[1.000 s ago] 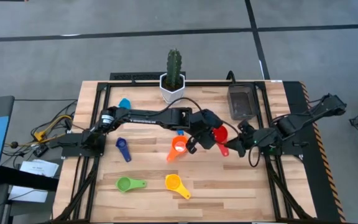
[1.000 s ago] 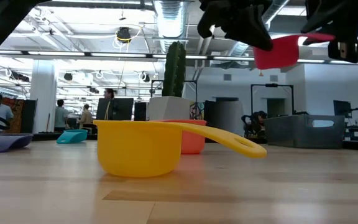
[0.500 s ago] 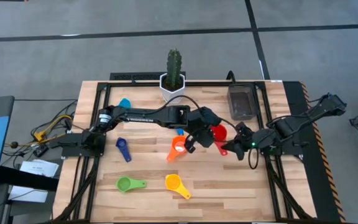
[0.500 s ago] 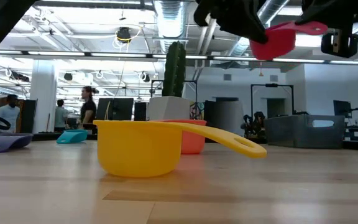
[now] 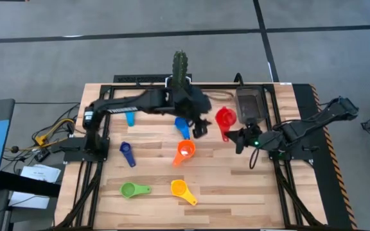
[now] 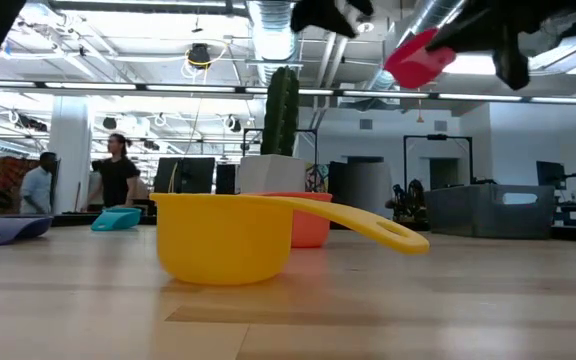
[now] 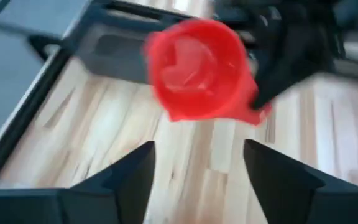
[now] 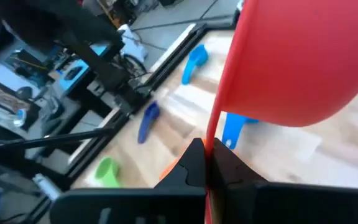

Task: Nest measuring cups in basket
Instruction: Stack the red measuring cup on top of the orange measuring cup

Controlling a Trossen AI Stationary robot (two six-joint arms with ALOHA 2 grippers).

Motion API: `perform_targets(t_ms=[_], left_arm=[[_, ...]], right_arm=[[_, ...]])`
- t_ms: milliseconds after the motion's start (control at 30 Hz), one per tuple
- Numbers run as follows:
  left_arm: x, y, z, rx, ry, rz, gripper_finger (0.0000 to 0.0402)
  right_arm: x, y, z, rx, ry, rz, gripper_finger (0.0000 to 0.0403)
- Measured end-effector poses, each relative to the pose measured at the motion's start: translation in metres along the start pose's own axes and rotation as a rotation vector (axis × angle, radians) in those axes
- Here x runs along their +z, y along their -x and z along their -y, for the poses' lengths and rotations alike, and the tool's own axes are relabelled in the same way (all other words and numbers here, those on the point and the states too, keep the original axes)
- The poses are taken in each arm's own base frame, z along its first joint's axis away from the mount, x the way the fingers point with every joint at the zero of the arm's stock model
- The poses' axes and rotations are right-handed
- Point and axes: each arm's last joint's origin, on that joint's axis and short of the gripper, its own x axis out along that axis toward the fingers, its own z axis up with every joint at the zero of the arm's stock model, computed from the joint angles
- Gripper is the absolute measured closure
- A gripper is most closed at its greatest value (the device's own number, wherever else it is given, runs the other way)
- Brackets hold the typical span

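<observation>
The red measuring cup [image 5: 225, 118] hangs in the air left of the dark grey basket [image 5: 250, 106], with my right gripper [image 5: 237, 137] shut on it. My left gripper [image 5: 201, 128] stands open just left of the red cup and touches nothing; its wrist view shows the cup [image 7: 197, 68] ahead of the open fingers. The other cups lie on the table: blue [image 5: 182, 126], light blue [image 5: 130, 118], dark blue [image 5: 127, 154], orange [image 5: 185, 151], green [image 5: 133, 189] and yellow [image 5: 182, 190]. My right gripper pinches the red cup's flat handle [image 8: 211, 138] between its two fingers, at the handle's free end. The fingers come roughly level from the table's right side. The cup is lifted clear of the table and tilted [image 6: 413, 58], its bowl reaching out beyond the fingertips.
A white pot with a cactus [image 5: 180, 82] stands at the far edge, close behind my left arm. A black frame [image 5: 272, 128] runs along the table's edges. People walk in the room beyond the table [image 6: 116, 180].
My left gripper has let go of the red cup, rolled its wrist and drawn back up and toward the cactus at the far edge. The red cup, now in my right gripper alone, has gone a little up and toward the far edge and tipped.
</observation>
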Motion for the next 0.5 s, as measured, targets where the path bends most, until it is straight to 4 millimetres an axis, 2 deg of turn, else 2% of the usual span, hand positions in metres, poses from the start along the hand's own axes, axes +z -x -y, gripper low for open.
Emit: perform_targets(t_ms=[100,200,333,500], left_arm=[[0.007,0.021,-0.010,0.053,0.107,0.037,0.0150],[0.008,0.025,-0.012,0.100,0.100,0.053,0.0156],[0.006,0.021,-0.009,0.084,0.079,0.039,0.0195],[0.006,0.022,-0.004,0.043,0.067,0.038,0.0257]], right_arm=[[0.001,-0.010,-0.006,0.033,0.059,0.033,0.0397],[0.001,-0.020,-0.016,0.116,0.106,0.055,0.0397],[-0.001,-0.028,-0.026,0.192,0.106,0.088,0.0397],[-0.005,-0.034,-0.027,0.192,0.108,0.089,0.0397]])
